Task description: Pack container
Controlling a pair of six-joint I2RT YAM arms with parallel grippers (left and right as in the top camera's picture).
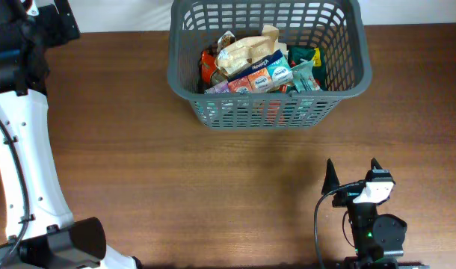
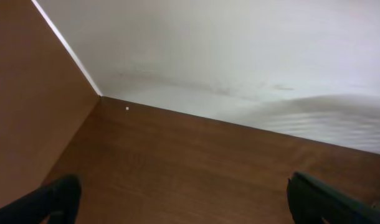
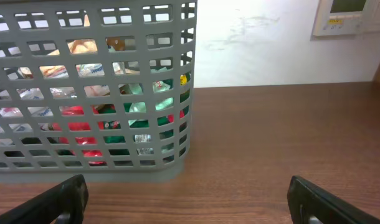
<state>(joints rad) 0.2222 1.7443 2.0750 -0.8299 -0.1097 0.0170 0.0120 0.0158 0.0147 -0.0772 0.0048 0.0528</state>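
Observation:
The container (image 1: 265, 95) is a large grey lattice basket standing at the far middle of the table. It holds several packets (image 1: 262, 71) in orange, teal, red and beige, piled close to its rim. My right gripper (image 1: 353, 173) is open near the front right of the table, well short of the basket, with nothing between its fingers. In the right wrist view the container's wall (image 3: 189, 93) fills the upper left, ahead of the open right gripper (image 3: 187, 193). My left gripper (image 2: 184, 193) is open over bare table near the wall, holding nothing.
The brown wooden table (image 1: 176, 187) stretches between the basket and both arms. The left arm's white link (image 1: 19, 149) runs along the left edge. A white wall (image 2: 240, 50) meets the table's far edge, and a wall panel (image 3: 349, 15) hangs at the right.

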